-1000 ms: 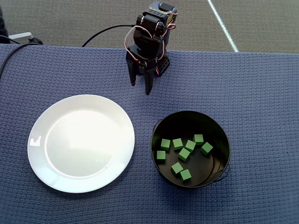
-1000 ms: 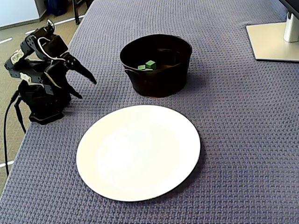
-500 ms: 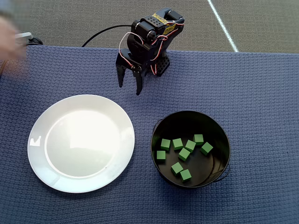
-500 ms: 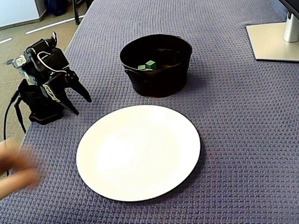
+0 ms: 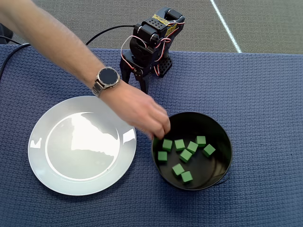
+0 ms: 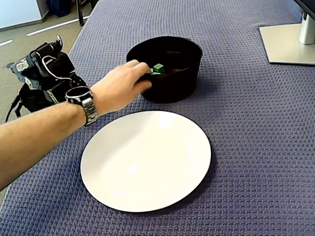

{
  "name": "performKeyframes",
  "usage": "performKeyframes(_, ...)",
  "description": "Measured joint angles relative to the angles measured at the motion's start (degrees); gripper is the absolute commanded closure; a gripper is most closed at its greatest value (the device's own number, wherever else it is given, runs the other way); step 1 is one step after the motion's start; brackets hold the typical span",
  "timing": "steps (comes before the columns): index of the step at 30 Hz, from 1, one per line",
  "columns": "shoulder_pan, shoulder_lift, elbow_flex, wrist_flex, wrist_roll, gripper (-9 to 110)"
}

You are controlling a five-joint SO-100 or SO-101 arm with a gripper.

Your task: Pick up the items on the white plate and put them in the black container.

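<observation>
Small bright green cubes (image 5: 185, 155), nine, lying inside round black metal container (image 5: 222, 163) toward the cloth's near right in the overhead view; large glossy white plate (image 5: 40, 163) beside it, bare. Human hand (image 5: 142, 113) with wristwatch (image 5: 107, 79) reaching to the container's rim. Black gripper (image 5: 141, 84) tucked at the far edge, plainly visible beside that forearm; fingers slightly apart. Cubes left to lift.

Both views are bright and evenly lit, with soft daylight-like light and only faint shadows on the blue woven bench (image 5: 265, 94). In the overhead view the white plate (image 5: 45, 170) carries broad glare patches, broken by the dark reflection of a person's arm (image 5: 57, 45), and the black container (image 5: 222, 163) shows a shiny inner wall. Focus is sharp throughout, with no obvious edge distortion.
</observation>
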Motion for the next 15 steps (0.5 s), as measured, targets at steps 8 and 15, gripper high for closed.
performKeyframes(8, -4.0, 0.0, 0.0, -0.6, 4.2, 76)
performKeyframes(15, -4.1, 0.0, 0.0, -0.6, 4.2, 76)
